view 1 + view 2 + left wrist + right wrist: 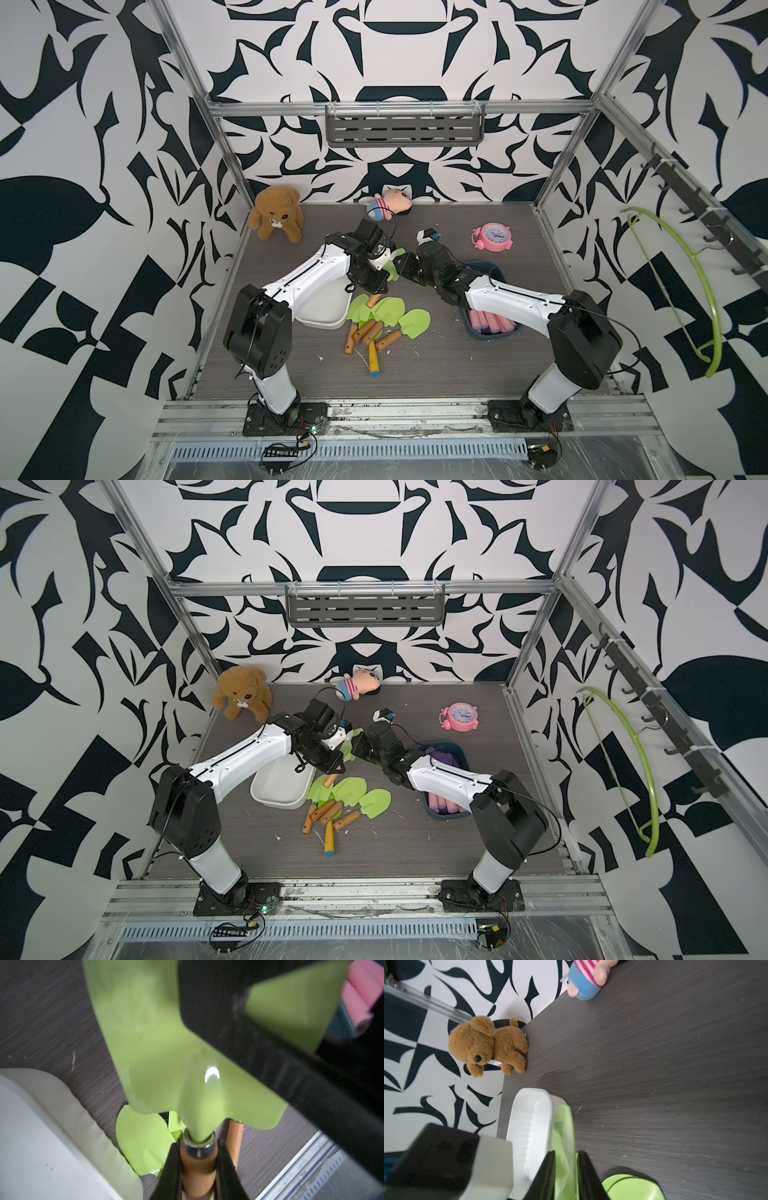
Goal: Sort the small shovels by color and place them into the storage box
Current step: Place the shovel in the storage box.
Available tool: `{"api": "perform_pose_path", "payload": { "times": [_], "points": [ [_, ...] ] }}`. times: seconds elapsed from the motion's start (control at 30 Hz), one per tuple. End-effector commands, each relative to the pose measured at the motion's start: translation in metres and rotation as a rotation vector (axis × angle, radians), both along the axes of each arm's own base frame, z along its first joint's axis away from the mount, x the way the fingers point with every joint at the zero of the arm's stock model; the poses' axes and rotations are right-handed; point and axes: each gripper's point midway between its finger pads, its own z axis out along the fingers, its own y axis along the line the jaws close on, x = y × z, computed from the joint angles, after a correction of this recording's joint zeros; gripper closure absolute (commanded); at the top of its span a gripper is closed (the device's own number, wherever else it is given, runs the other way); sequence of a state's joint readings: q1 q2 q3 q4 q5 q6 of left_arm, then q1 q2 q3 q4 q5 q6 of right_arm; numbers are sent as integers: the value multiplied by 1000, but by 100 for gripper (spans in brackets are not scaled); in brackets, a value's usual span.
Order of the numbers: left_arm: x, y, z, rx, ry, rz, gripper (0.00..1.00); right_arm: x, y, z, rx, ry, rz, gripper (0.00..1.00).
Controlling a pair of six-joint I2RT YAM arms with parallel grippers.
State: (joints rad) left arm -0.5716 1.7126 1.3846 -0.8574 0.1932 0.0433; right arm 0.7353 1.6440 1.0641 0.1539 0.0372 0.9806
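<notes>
Currently, my left gripper (198, 1147) clamps the smooth brown handle of a glossy lime-green shovel (166, 1053) aloft near the white ribbed storage box (41, 1136), my right gripper (566, 1154) straddling its curved blade, grip unclear.

The shovels (413, 322) have lime-green blades and brown handles, bar one yellow handle (373, 358) with a blue tip; pink handles (492, 321) lie in a dark blue bin (490, 336); the box (320, 318) is white; the table (457, 370) is dark grey woodgrain; the walls (83, 124) are patterned black-and-white.
</notes>
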Motion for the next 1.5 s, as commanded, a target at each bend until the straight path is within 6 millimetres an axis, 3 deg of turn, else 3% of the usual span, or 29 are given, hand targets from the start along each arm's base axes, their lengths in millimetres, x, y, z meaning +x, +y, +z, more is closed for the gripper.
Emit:
{"api": "perform_pose_path", "payload": {
  "times": [0.0,0.27,0.47,0.6,0.87,1.07,1.27,1.47],
  "points": [
    [6,42,0,67,-18,113,100,0,-6,35,-27,-83,2,71],
    [31,155,-9,151,-57,439,100,-11,-21,15,-136,-52,14,71],
    [28,189,-45,303,-7,451,100,-11,-19,9,-149,-50,32,71],
    [36,197,-67,387,46,449,100,-12,-17,8,-152,-52,49,71],
    [52,214,-85,492,14,492,98,-17,-24,-1,-177,-44,49,71],
    [52,214,-88,493,26,506,76,-19,-26,-5,-195,-37,53,71],
    [52,213,-91,489,40,512,64,-17,-26,-2,-193,-44,49,71],
    [49,209,-95,476,70,506,66,-18,-26,-1,-191,-45,51,71]
  ]
}}
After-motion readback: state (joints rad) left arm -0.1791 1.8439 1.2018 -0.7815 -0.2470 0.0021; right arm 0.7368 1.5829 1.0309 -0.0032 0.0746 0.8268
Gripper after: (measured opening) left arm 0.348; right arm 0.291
